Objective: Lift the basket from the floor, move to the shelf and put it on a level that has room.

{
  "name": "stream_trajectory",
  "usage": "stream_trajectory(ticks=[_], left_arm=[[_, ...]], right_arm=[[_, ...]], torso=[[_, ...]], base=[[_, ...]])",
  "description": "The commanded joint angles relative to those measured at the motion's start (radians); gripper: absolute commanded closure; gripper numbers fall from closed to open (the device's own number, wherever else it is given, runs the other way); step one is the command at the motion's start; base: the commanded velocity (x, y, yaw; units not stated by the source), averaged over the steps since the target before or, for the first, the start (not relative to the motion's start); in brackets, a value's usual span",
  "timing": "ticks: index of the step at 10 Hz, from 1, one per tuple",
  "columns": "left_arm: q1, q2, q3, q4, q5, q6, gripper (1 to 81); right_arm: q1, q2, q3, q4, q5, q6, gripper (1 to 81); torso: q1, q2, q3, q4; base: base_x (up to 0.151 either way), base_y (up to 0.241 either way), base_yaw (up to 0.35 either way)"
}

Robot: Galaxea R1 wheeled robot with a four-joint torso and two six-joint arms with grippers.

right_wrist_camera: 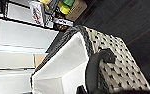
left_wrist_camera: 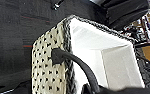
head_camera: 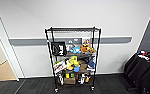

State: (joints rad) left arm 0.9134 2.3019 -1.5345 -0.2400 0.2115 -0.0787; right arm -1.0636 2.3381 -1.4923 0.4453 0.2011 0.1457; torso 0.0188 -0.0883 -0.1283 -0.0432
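The shelf (head_camera: pixel 73 57), a black wire rack on casters, stands against the white wall straight ahead. Its top level (head_camera: pixel 73 29) is bare, and toys and boxes crowd the lower tiers. In the left wrist view the basket (left_wrist_camera: pixel 48 75) shows its cream-and-dark weave, dark rim and empty white lining above the dark carpet floor (left_wrist_camera: pixel 13 37). A dark loop handle (left_wrist_camera: pixel 76 62) arches up taut into my left gripper (left_wrist_camera: pixel 91 90). In the right wrist view the basket (right_wrist_camera: pixel 116 57) hangs near the shelf's lowest tier (right_wrist_camera: pixel 53 12). Its other handle (right_wrist_camera: pixel 93 67) runs up into my right gripper (right_wrist_camera: pixel 83 90).
A black bag or covered heap (head_camera: pixel 141 72) with clutter on top stands at the right by the wall. At the left an opening leads to tan wooden flooring (head_camera: pixel 1 72). A grey rail (head_camera: pixel 121 39) runs along the wall. Dark carpet (head_camera: pixel 111 85) lies before the rack.
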Motion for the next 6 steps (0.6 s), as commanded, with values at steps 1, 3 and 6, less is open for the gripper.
stream_trajectory(ticks=[1, 3, 6], left_arm=[[-0.043, -0.059, 0.077, -0.004, -0.107, 0.017, 81.1], [-0.003, -0.068, 0.080, -0.001, -0.124, 0.020, 81.1], [0.034, -0.087, 0.114, 0.024, -0.190, 0.019, 81.1]], right_arm=[[0.090, -0.037, 0.057, -0.027, -0.032, 0.006, 81.1], [0.075, -0.041, 0.058, -0.031, -0.032, 0.005, 81.1], [0.073, -0.041, 0.058, -0.039, -0.032, 0.008, 81.1]], torso=[[0.000, 0.000, 0.000, 0.000], [0.000, 0.000, 0.000, 0.000], [0.000, 0.000, 0.000, 0.000]], base=[[0.000, 0.000, 0.000], [0.000, 0.000, 0.000], [0.000, 0.000, 0.000]])
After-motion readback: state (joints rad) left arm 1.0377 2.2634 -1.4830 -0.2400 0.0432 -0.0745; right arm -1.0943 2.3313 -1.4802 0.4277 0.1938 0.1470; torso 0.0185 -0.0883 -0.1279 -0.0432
